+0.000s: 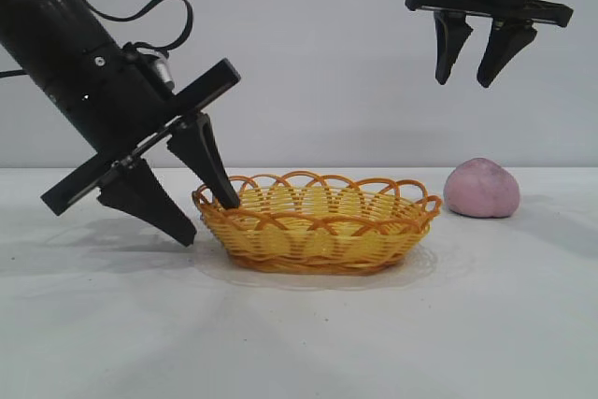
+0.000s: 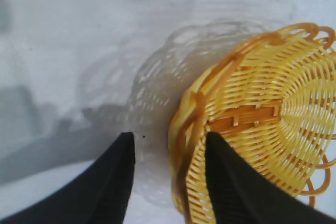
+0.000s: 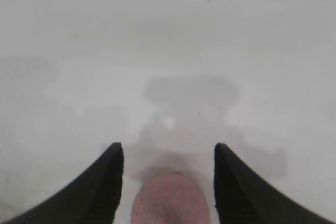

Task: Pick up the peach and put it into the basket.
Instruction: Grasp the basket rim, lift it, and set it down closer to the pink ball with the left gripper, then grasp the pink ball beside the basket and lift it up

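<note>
The pink-mauve peach (image 1: pixel 481 188) lies on the white table to the right of the basket. The yellow wicker basket (image 1: pixel 318 242) with an orange looped rim stands at the table's middle. My left gripper (image 1: pixel 209 221) is open and tilted over the basket's left end, one finger inside the rim and one outside it. In the left wrist view the gripper (image 2: pixel 169 136) straddles the basket's rim (image 2: pixel 191 124). My right gripper (image 1: pixel 464 81) is open and empty, high above the peach. In the right wrist view the peach (image 3: pixel 170 200) shows far below, between the fingers of that gripper (image 3: pixel 167 146).
The white table (image 1: pixel 112 324) runs back to a plain grey wall. Only the basket and the peach lie on it.
</note>
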